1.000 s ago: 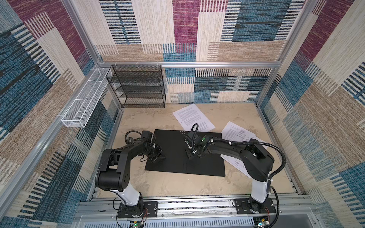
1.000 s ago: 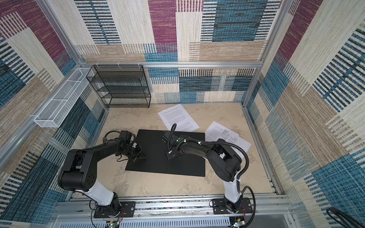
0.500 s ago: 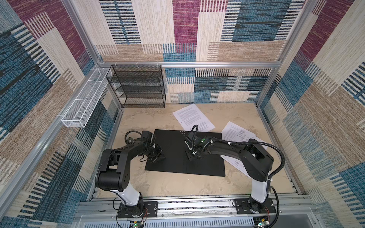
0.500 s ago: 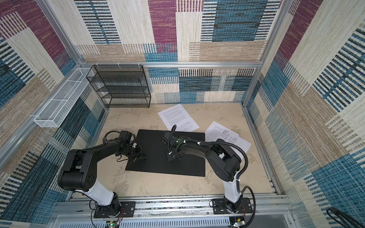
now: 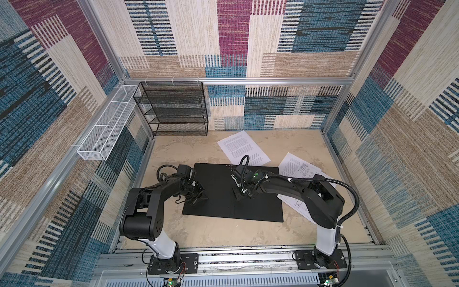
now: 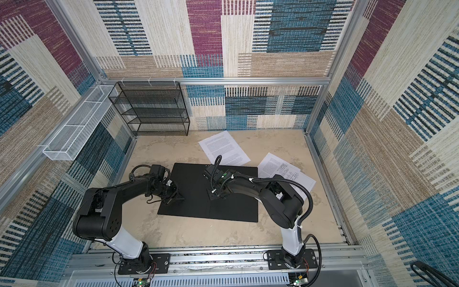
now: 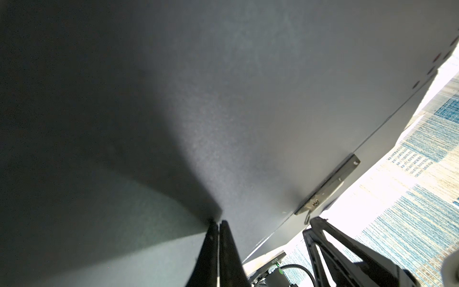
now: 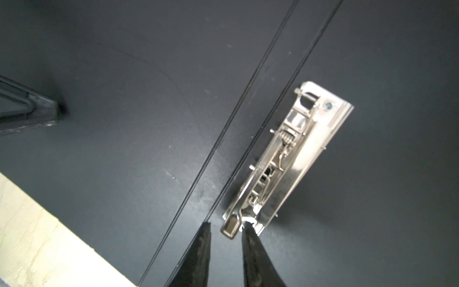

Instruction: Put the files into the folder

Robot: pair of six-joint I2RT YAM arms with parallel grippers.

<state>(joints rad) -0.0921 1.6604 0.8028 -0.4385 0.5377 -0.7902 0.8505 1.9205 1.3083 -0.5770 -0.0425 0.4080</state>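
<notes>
Two grippers are low over the open folder [image 5: 218, 184], which lies flat on the table [image 5: 223, 238] with its black inside up. Against a second ago, very little has moved. The left gripper [image 7: 218, 222] stays fully closed, its tips pressing on the left flap. The right gripper [image 8: 226, 225] has only crept a little to the left. Its jaws stand narrow but apart, on both sides of the lever end [image 8: 232, 227] of the metal clip [image 8: 285, 159]. One finger seems to touch the lever; the other is clear of it.

I judge that the clip is still being worked and that no paper is in the folder yet. The text sheet [image 5: 242, 147] lies behind the folder, with its near corner at the far edge of the folder. The other sheets [image 5: 298, 169] lie at the right, partly under the right arm.

For edges: the right arm must lift before it can reach these sheets. Bare table is open in front of the near edge of the folder and behind its left half. The black mesh rack [image 5: 173, 109] stands well apart in the back corner.
</notes>
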